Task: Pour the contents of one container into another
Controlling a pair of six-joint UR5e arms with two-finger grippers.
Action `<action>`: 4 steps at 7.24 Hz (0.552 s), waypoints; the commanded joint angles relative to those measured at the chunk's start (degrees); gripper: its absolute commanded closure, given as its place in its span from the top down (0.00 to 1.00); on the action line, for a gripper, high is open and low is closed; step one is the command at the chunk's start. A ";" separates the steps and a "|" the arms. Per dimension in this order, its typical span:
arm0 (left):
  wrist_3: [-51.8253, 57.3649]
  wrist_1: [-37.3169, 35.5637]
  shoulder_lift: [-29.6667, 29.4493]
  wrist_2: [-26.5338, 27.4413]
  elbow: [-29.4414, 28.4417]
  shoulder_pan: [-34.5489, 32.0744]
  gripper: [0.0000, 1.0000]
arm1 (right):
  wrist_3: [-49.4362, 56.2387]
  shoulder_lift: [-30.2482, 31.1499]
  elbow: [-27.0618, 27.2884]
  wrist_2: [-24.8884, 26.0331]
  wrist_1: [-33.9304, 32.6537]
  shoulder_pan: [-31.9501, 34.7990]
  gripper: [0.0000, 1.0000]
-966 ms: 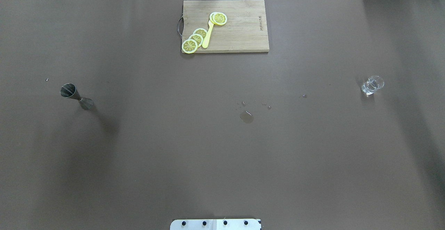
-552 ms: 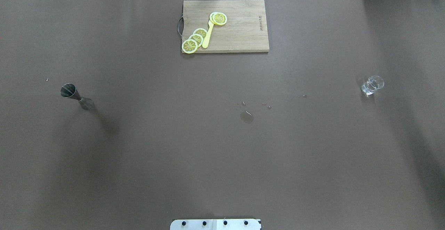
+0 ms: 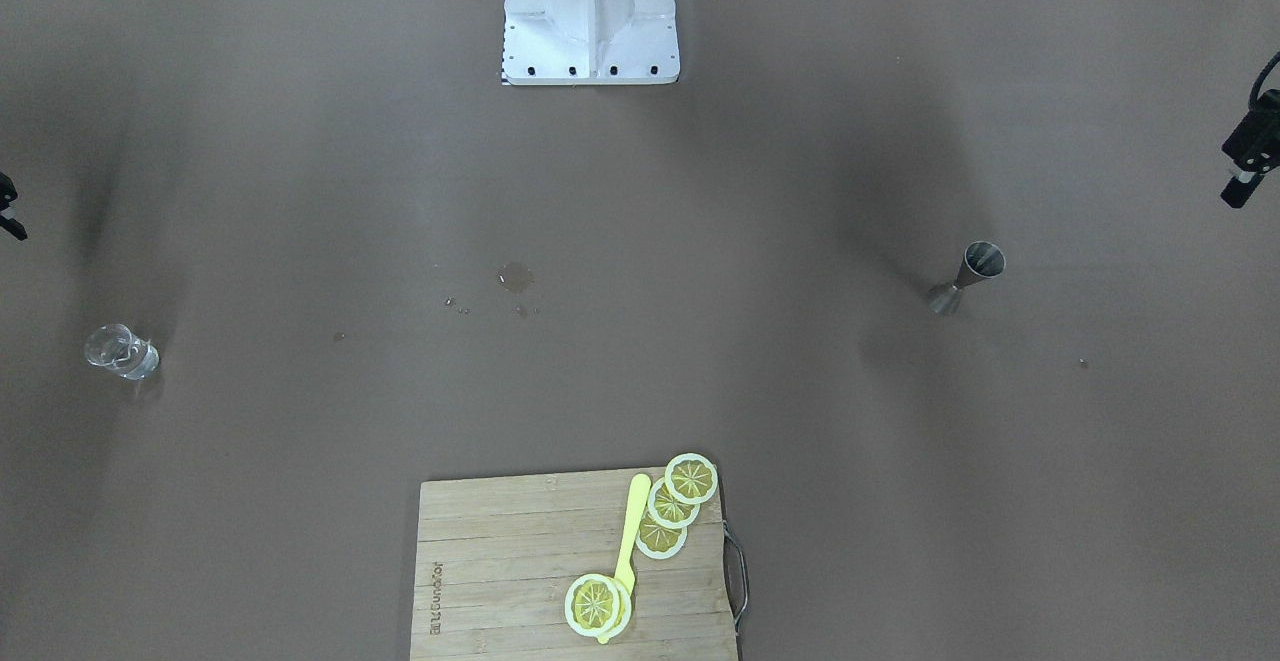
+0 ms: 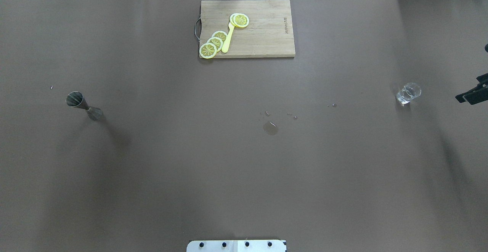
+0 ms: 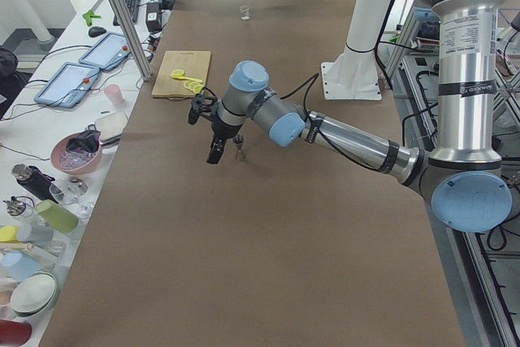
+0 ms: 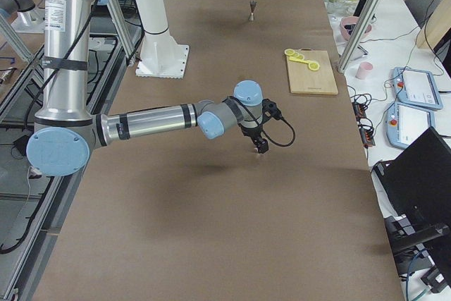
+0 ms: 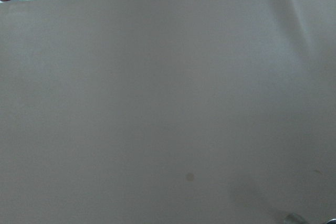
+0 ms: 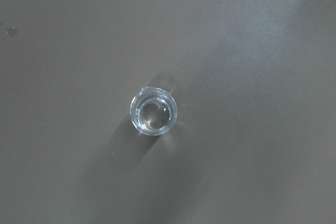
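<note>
The jigger [image 4: 84, 106] stands upright on the bench [image 4: 244, 175], well off the cutting board's [image 4: 263, 38] handle side, with the left pincer [image 5: 215, 150] nearest it. The glass [image 4: 408, 93] stands on the opposite side, near the right pincer [image 6: 261, 148]. Whether either pincer is open cannot be told.

- Jigger [image 4: 84, 107]: grey steel, hourglass form, two cones joined at a narrow waist. It stands upright on one cone with the open mouth of the other facing up. It is near the end of the table [image 4: 244, 175] on the robot's left, roughly midway between the near and far edges.
- Glass [image 4: 408, 93]: small, clear, colourless, short and stubby. It stands upright with its round rim up. Contents cannot be determined. It is near the opposite end of the table, well apart from the jigger.
</note>
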State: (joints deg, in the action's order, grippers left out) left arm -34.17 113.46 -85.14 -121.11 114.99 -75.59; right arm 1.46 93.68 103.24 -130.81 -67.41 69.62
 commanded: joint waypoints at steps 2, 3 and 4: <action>-9.57 9.99 2.43 14.62 3.22 9.03 0.97 | -0.15 -7.09 -8.11 0.21 3.05 -2.99 1.00; -12.38 14.46 3.56 19.11 3.31 12.37 0.97 | -0.41 -8.32 -14.14 0.21 10.56 -3.34 1.00; -14.58 19.29 5.32 23.42 3.40 15.44 0.97 | -3.45 -8.86 -17.51 0.03 17.59 -3.35 1.00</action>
State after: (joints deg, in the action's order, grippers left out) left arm -45.61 127.01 -81.63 -103.31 118.19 -64.15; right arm 0.42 85.93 90.76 -130.66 -57.94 66.55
